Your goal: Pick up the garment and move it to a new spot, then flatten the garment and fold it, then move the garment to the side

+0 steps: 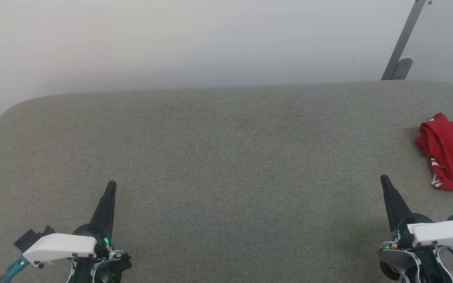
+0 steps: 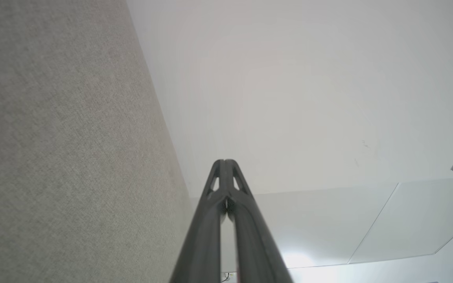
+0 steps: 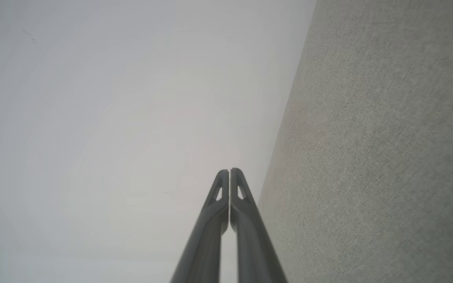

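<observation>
Where the view cuts it, garment (image 1: 451,154) seemingly bunched, front hidden

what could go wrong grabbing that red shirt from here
1. The red jersey lies bunched at the head view's right edge, partly cut off, so a grab could be misjudged.
2. The right gripper is shut; unless it opens first, it may just shove the heap across the grey fabric surface.

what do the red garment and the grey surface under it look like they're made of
The garment: soft matte fabric, probably a knit; it lies in limp crumpled folds.
The surface: grey woven cloth, matte, seemingly over padding; fine flecked weave, rounded corners.
</observation>
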Controlling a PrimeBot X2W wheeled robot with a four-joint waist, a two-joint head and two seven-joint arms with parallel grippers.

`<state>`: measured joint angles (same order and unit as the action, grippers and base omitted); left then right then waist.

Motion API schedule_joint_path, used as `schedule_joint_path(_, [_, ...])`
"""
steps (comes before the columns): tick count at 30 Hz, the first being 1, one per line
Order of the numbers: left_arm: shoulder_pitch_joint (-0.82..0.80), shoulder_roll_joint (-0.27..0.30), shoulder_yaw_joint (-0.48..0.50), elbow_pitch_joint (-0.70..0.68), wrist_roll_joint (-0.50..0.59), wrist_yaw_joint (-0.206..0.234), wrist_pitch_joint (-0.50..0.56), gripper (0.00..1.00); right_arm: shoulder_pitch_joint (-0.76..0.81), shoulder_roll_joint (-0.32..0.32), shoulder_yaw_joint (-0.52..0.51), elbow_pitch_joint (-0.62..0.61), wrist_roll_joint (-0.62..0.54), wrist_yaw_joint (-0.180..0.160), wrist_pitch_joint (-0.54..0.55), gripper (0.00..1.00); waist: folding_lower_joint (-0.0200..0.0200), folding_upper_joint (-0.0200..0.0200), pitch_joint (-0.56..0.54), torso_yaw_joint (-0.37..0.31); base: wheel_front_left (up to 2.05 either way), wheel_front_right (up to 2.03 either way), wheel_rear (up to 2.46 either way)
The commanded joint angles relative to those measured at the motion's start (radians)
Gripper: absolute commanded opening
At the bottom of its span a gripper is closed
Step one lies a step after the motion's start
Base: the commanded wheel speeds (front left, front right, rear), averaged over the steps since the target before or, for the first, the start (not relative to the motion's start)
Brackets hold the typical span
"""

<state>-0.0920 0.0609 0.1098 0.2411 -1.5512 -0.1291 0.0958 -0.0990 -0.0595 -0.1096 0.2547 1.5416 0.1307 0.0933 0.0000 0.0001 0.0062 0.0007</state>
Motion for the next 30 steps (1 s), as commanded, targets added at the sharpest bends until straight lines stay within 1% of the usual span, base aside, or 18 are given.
schedule_joint_path(1, [-0.02,-0.003,0.005,0.001,-0.02,-0.003,0.008,0.0,-0.012,0.006,-0.004,-0.01,0.024,0.0,0.01,0.0,0.0,-0.0001,-0.001,0.0,0.0,0.0,0.0])
schedule_joint_path(11, [-0.022,-0.014,0.007,0.004,-0.064,-0.003,0.022,0.0,-0.013,0.013,-0.006,-0.013,0.076,0.0,0.024,0.0,0.0,-0.0001,-0.003,-0.001,0.0,0.0,0.0])
schedule_joint_path(30, [-0.022,-0.013,0.007,0.004,-0.062,-0.003,0.023,0.0,-0.012,0.012,-0.006,-0.012,0.073,0.0,0.024,0.0,0.0,-0.0001,-0.003,-0.001,0.0,0.0,0.0])
